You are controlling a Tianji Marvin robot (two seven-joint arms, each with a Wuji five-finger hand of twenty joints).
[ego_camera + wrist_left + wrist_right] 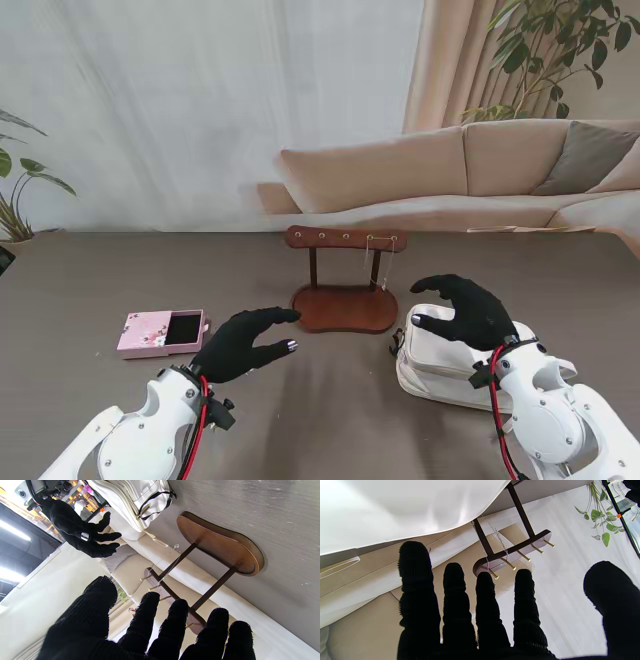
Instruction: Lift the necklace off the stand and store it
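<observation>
Wooden stand (343,290) carries the necklace (380,262) on its right pegs; right hand (465,310), spread and empty, should pinch the chain gently.

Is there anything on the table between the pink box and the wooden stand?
Only the left hand hovers over that stretch in the stand camera's view; the table between the pink box and the wooden stand looks bare.

White bag (445,365), beige sofa (470,175), houseplants (545,45)

grey table (80,280) with stand (344,308), pink box (162,333), white bag (450,365)
</observation>
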